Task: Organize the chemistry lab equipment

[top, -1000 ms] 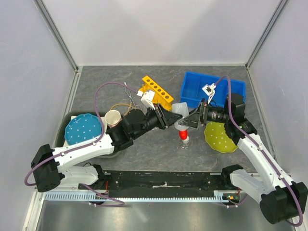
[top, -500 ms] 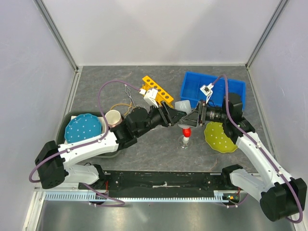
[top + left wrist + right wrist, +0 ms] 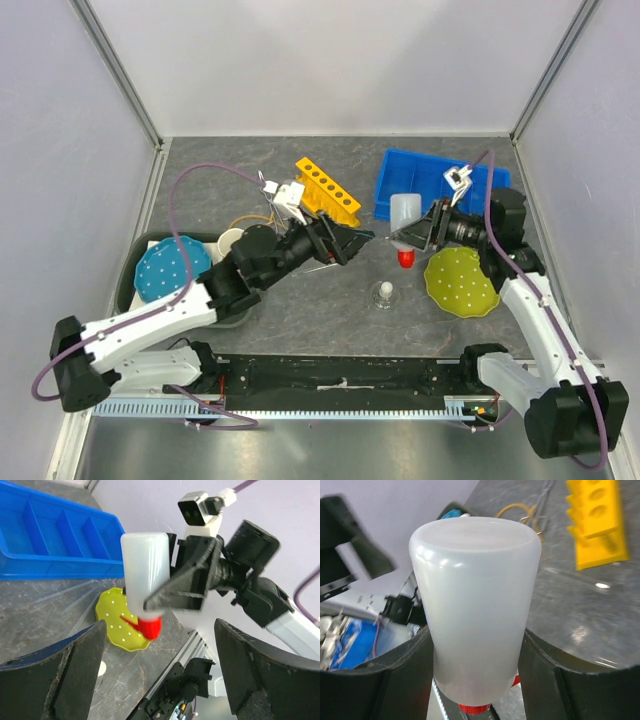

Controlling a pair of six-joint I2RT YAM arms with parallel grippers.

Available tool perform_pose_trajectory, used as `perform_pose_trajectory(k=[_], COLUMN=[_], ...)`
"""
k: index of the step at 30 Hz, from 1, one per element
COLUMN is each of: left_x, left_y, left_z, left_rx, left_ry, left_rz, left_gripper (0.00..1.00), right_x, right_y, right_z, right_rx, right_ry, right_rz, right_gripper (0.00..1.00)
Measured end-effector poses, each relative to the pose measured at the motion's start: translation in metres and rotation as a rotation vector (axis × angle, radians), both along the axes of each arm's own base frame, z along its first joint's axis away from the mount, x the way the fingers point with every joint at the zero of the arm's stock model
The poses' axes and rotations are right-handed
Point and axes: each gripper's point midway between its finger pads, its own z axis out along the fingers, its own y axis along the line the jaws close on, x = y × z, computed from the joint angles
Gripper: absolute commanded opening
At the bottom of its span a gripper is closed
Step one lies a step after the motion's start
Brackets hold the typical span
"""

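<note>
BOTTLE ALOFT: The right jaws pinch a small white squeeze bottle [image 3: 404, 212] by its body, red nozzle [image 3: 405, 258] pointing down. They hold it in the air above the grey bench [image 3: 330, 310], just in front of the blue compartment bin [image 3: 440, 180] and near the green dotted plate [image 3: 460, 283]. Facing it, the left jaws stand spread wide and empty, close to the yellow holed rack [image 3: 328, 190]. A tiny clear glass flask [image 3: 384, 293] stands upright on the bench between the two arms, touching neither. Farther left lie the metal tongs [image 3: 540, 500] and a tan rubber loop [image 3: 250, 221]. A cream mug [image 3: 232, 240] stands just beside the blue dotted plate [image 3: 172, 268].
</note>
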Motion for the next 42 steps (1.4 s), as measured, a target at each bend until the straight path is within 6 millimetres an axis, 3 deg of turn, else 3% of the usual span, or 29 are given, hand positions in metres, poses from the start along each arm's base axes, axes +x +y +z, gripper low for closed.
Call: perform_pose_trajectory(k=[4,7,9,14,19,26,30,31,35,42], left_x=[-0.018,-0.03,-0.038,-0.052,-0.059,-0.062,-0.064,-0.064,-0.066,-0.067], left_y=[0.033,0.056,0.07,0.097,0.113,0.121,0.124,0.125,0.127,0.128], left_z=[0.007,-0.017,-0.043,-0.097,-0.11,-0.115,-0.122,-0.122,-0.121,-0.124], left_rx=[0.015,0.075,0.131,0.244,0.262,0.269,0.283,0.281,0.272,0.282], left_ry=[-0.056,-0.044,-0.015,0.054,0.063,0.066,0.074,0.073,0.068,0.07], left_rz=[0.004,0.006,0.008,0.013,0.028,0.038,0.037,0.037,0.038,0.035], left_gripper=[0.94,0.94,0.94,0.94,0.95,0.95,0.95,0.95,0.97,0.97], right_x=[0.04,0.08,0.102,0.138,0.163,0.17,0.173,0.175,0.181,0.183], right_y=[-0.038,-0.075,-0.103,-0.173,-0.23,-0.259,-0.274,-0.28,-0.3,-0.301], right_z=[-0.002,0.001,-0.001,-0.019,-0.054,-0.118,-0.141,-0.144,-0.149,-0.15], right_rx=[-0.135,-0.286,-0.382,-0.588,-0.734,-0.857,-0.885,-0.89,-0.897,-0.884], right_ry=[-0.032,-0.077,-0.097,-0.047,0.082,0.271,0.348,0.36,0.393,0.408], right_rz=[-0.159,-0.299,-0.385,-0.55,-0.636,-0.638,-0.649,-0.66,-0.706,-0.703], right_gripper=[0.41,0.42,0.44,0.46,0.48,0.53,0.57,0.58,0.78,0.91])
